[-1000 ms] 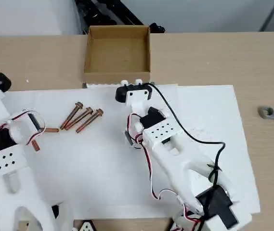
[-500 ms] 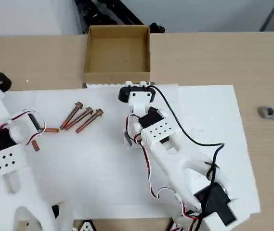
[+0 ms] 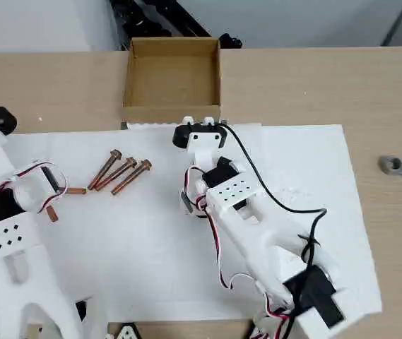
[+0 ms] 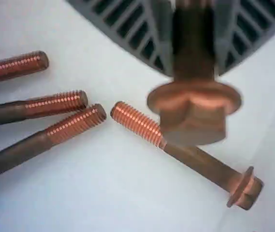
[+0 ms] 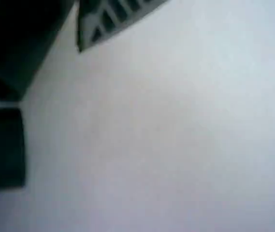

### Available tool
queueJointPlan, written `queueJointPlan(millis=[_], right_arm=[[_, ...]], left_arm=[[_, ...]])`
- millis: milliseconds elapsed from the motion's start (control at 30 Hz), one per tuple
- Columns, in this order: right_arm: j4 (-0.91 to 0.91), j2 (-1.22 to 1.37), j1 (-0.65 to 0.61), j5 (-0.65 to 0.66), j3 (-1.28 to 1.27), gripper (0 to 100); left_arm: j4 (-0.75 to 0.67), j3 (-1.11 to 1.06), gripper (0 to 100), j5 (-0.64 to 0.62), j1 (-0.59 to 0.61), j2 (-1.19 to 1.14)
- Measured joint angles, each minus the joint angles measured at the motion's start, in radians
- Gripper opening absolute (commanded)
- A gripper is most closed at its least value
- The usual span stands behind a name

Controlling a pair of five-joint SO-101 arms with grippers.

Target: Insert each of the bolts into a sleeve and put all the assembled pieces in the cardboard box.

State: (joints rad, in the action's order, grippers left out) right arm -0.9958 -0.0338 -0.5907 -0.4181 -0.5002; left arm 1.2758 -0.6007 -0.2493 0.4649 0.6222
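Clamping a copper bolt (image 4: 193, 113) by its shank, the left gripper (image 4: 194, 58) hangs well short of the cardboard box (image 3: 126, 79) and off to its left, above a loose bolt (image 4: 195, 162) on the white sheet (image 3: 151, 247). Three more bolts (image 3: 119, 171) lie together, closer to the box. The right gripper (image 3: 188, 201) sits in front of the box's right corner; whether its jaws are apart or together cannot be told.

The high view looks down over the table (image 3: 292, 85). The left wrist view sits close above the bolts (image 4: 55, 104), shared with the high view. The right wrist view faces the sheet (image 5: 176, 145), closer.
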Motion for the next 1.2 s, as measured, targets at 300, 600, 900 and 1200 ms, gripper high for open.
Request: queueJointPlan(millis=[300, 600, 900, 1200], right_arm=[[0.014, 0.063, 0.008, 0.002, 0.003, 0.2], [-0.003, 0.063, 0.009, 0.100, 0.006, 0.2], [-0.040, -0.143, -0.003, 0.272, -0.015, 0.2], [-0.115, -0.402, 0.092, 0.486, -0.017, 0.2]], left_arm=[[0.000, 0.000, 1, 0.011, 0.000, 0.000], [0.000, 0.000, 1, 0.018, 0.000, 0.000], [0.000, 0.000, 1, 0.020, 0.000, 0.000], [0.000, 0.000, 1, 0.075, -0.009, 0.000]])
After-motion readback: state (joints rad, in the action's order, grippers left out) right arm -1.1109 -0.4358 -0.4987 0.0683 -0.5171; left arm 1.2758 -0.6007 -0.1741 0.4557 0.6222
